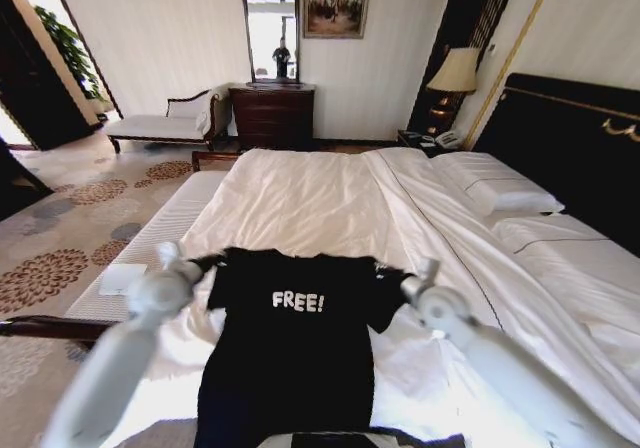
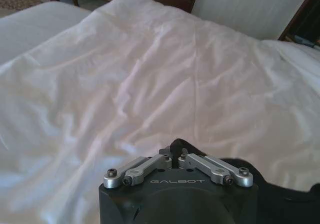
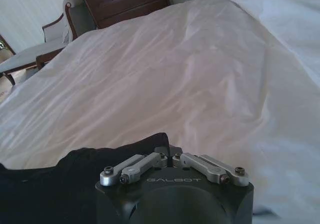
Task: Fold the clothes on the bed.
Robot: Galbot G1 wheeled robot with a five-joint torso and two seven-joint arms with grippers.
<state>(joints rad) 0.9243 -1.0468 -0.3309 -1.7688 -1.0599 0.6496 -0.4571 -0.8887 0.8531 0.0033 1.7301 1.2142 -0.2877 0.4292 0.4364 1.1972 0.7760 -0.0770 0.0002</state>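
The black T-shirt (image 1: 290,348) with white "FREE!" lettering hangs spread between my two grippers over the near end of the bed (image 1: 300,198). Its lower part drapes down toward me. My left gripper (image 1: 172,258) is shut on the left sleeve, and my right gripper (image 1: 425,271) is shut on the right sleeve. In the left wrist view the left gripper (image 2: 175,155) pinches a fold of black fabric (image 2: 175,145) above the white duvet (image 2: 150,84). In the right wrist view the right gripper (image 3: 170,156) likewise holds the black cloth (image 3: 75,179).
A long white bench (image 1: 150,233) with a small white item (image 1: 122,278) runs along the bed's left side. Pillows (image 1: 500,193) and the dark headboard (image 1: 570,148) lie to the right. A chaise (image 1: 160,123), dresser (image 1: 272,113) and lamp (image 1: 455,73) stand by the far wall.
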